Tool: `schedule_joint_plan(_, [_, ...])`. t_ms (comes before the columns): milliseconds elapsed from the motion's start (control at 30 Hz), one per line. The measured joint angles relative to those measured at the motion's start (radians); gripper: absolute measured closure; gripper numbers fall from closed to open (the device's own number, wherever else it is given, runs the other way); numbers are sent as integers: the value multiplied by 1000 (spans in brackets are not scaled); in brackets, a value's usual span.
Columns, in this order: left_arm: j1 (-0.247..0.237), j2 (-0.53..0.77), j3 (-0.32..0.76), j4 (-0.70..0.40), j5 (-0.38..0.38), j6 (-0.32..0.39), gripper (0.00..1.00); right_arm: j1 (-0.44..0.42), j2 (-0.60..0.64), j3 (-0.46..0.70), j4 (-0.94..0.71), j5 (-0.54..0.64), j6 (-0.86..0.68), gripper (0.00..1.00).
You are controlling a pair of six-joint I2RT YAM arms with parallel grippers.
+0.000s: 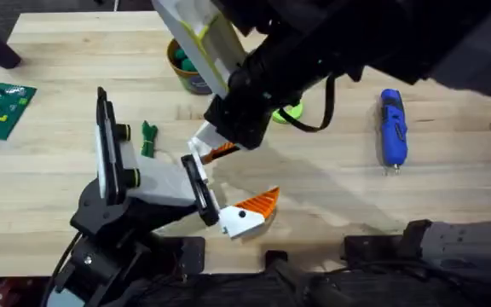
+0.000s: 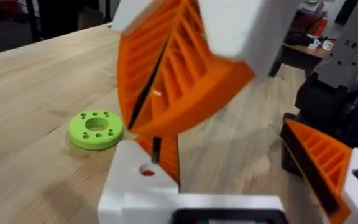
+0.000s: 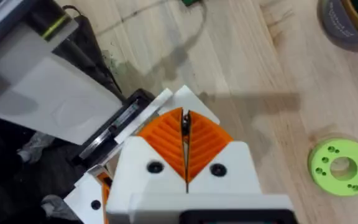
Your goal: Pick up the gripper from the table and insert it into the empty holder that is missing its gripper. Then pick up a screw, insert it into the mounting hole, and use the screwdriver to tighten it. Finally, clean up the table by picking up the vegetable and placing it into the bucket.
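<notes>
Wooden table (image 1: pixel 331 196) is seen from above, with planks running left to right. One holder (image 1: pixel 143 175) is counted at the near left on a black stand, and two yellow-green-ringed knobs are seen on it. One orange wedge (image 1: pixel 258 203) with a white base sits at the holder's right end. One right gripper (image 3: pixel 185 134) is seen just beside the holder's black plate. Its two orange pads are pressed together, with a thin dark sliver between them that cannot be identified. The small orange gripper piece cannot be told apart from the pads. The left gripper (image 2: pixel 157 155) is seen close up; it is open. One screwdriver (image 1: pixel 391 128) lies well apart at the right. One bucket (image 1: pixel 186 66) stands at the far edge. One green vegetable (image 1: pixel 148 138) lies just behind the holder. One green ring (image 3: pixel 342 167) lies near the arm.
</notes>
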Motion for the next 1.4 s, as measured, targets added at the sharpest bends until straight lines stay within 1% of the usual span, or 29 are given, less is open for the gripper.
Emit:
schedule_joint_plan(1200, [0, 0, 0, 0, 0, 0, 15, 0, 25, 0, -5, -9, -3, 991])
schedule_joint_plan(1400, [0, 0, 0, -1, 1, -17, 14, 0, 47, 13, -6, -9, -3, 991])
